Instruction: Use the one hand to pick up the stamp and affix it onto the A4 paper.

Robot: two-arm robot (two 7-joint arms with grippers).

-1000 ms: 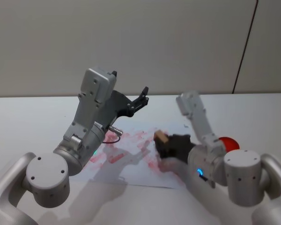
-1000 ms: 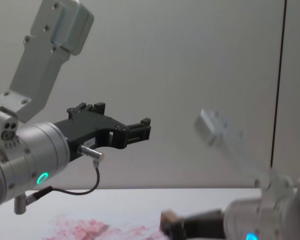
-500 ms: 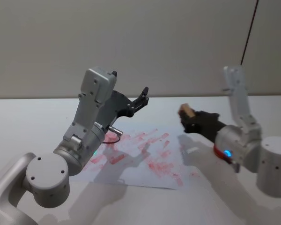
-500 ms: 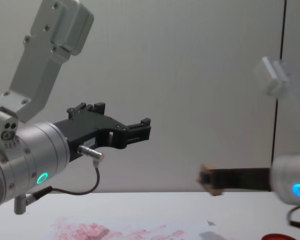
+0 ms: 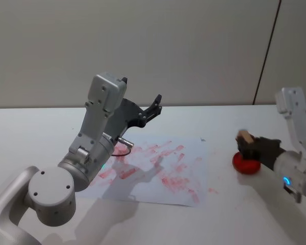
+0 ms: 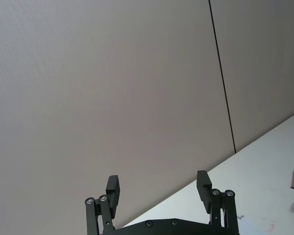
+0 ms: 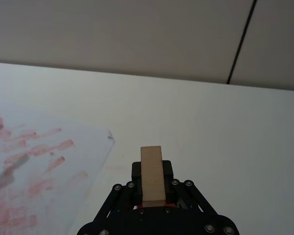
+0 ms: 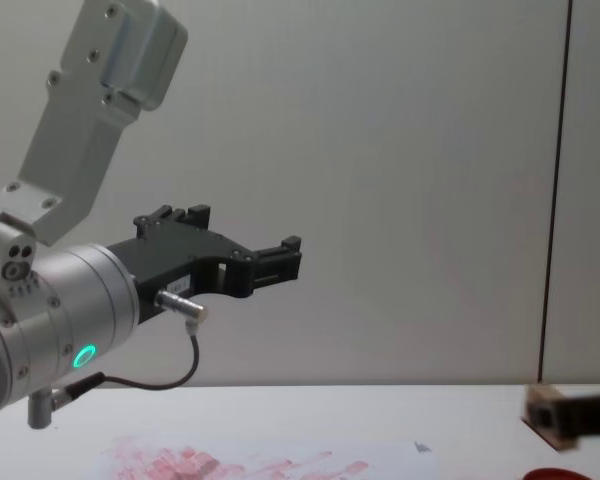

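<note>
right gripper [image 5: 246, 145] pinching the stamp [image 5: 244, 137] | hanging right over the red pad [image 5: 246, 163] | well off the A4 paper [image 5: 158, 171] | left gripper [image 6: 158, 188] spread wide, parked up high

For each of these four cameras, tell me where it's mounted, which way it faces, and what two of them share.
Head view: high, looking down at the A4 paper; both arms show, right tool above the red pad.
Chest view: low, looking across the table; left tool raised.
Left wrist view: faces the wall past its open fingers.
Right wrist view: looks over the held stamp.
Shared: head and right wrist views both show the stamp and paper.
</note>
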